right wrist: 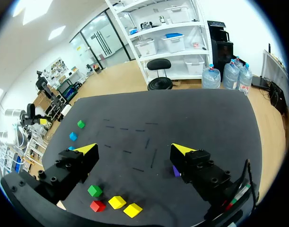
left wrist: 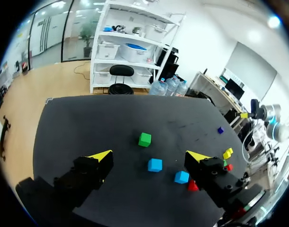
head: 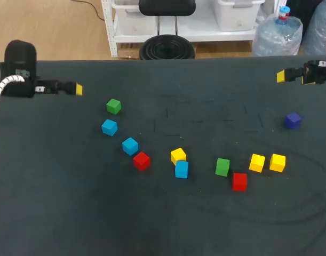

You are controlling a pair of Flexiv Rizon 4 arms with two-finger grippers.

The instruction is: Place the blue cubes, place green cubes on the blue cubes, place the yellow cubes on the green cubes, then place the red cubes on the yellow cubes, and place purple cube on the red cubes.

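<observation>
Hanging over the table (head: 50, 213) at its far left, the left gripper (head: 77, 89) holds its jaws wide and empty; near it lie the far green cube (head: 113, 106), the leftmost blue cube (head: 109, 127) and the second blue cube (head: 130, 145), the last just beside the left red cube (head: 141, 160). At the middle the lone yellow cube (head: 178, 156) touches the third blue cube (head: 181, 169), then come the near green cube (head: 222, 166), the right red cube (head: 239, 181), and the inner yellow cube (head: 257, 162) just beside the outer yellow cube (head: 277, 162). Farther right sits the purple cube (head: 293, 120), and the right gripper (head: 280, 76) hangs above the far right edge, jaws likewise wide and empty.
</observation>
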